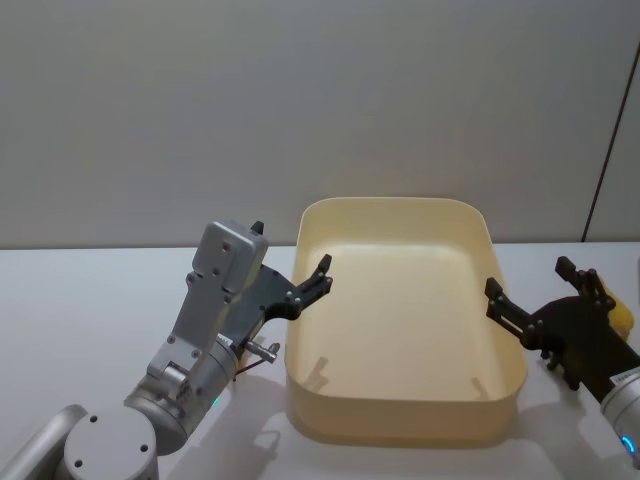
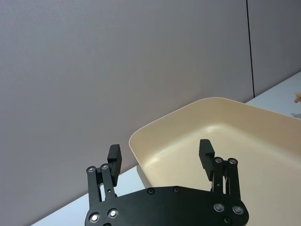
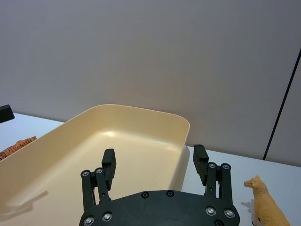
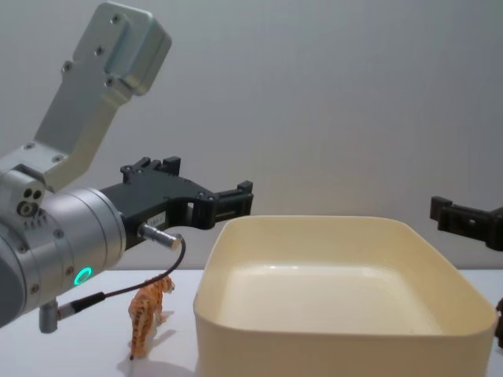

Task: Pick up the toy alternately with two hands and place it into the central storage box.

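Observation:
The central storage box point(image 1: 400, 420) is a cream-yellow tub in the middle of the table, with nothing inside it. My left gripper point(image 1: 322, 275) hovers open at the tub's left rim, its fingers point(image 2: 114, 155) straddling that rim. Open too, my right gripper point(image 1: 527, 277) hangs at the tub's right rim. An orange striped tiger toy point(image 4: 149, 310) stands on the table left of the tub point(image 4: 338, 353), under the left arm. A tan animal toy point(image 3: 263, 202) stands right of the tub point(image 3: 141, 127), beside the right gripper point(image 3: 154, 159).
A grey wall runs along the back of the white table point(image 1: 100, 300). A cable point(image 4: 149, 279) loops down from the left wrist just above the tiger. The tan toy point(image 1: 618, 308) is partly hidden behind the right gripper in the head view.

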Motion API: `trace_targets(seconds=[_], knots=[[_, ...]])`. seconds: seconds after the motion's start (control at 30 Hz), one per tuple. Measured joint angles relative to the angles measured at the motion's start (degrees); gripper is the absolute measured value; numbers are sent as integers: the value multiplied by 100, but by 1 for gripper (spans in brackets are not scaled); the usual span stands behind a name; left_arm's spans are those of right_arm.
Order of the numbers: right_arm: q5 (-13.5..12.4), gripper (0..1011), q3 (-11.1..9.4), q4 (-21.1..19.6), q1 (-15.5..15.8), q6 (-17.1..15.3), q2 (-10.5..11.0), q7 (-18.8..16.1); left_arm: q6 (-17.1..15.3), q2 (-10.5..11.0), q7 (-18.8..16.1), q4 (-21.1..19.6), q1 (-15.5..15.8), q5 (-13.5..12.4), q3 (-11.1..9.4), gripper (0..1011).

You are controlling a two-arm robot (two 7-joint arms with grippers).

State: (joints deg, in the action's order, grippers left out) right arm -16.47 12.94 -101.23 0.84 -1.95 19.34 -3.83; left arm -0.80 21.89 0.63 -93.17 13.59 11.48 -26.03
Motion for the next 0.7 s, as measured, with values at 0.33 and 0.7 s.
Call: trace_targets(seconds=[0.33, 0.7], knots=[[0, 1001, 0, 0, 0, 0, 0, 0, 0, 0, 0, 0, 0, 0, 0, 1001], [0, 1001, 0, 0, 0, 0, 0, 0, 0, 0, 0, 0, 0, 0, 0, 1001]])
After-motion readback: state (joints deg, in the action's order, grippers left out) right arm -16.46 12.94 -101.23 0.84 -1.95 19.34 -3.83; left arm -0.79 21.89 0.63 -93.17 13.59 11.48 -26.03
